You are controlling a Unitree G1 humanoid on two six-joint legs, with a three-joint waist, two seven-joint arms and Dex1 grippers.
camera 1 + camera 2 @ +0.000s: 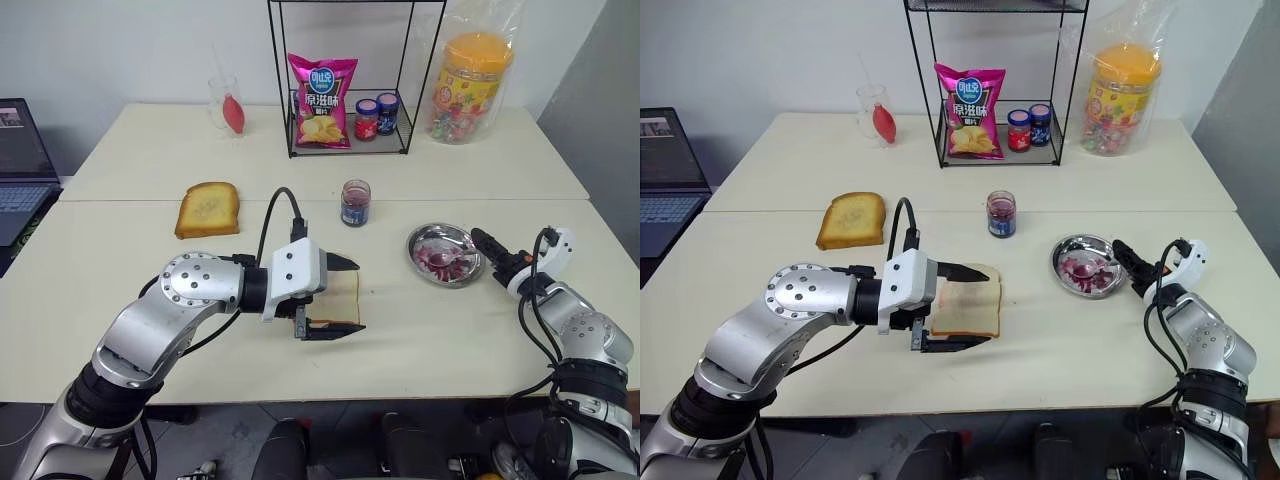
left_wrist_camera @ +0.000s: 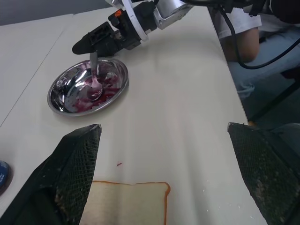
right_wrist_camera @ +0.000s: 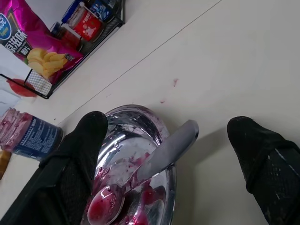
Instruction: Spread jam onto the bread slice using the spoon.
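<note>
Bread slice (image 1: 968, 309) lies flat on the cream table (image 1: 1060, 360) in the middle of its near half, partly hidden behind the left gripper (image 1: 975, 307), whose black fingers stand wide apart, one over the far crust, one along the near crust, holding nothing. To the robot's right, the spoon (image 3: 145, 174) rests in a small steel dish (image 1: 425, 240) smeared with red-purple jam (image 3: 140, 197); its stained bowl sits low in the dish, its handle slanting up over the rim toward the right gripper (image 1: 492, 252). That gripper hovers just beside the dish, fingers spread either side of the handle, not clamped on it. A jam jar (image 1: 355, 203) stands upright beyond the bread.
</note>
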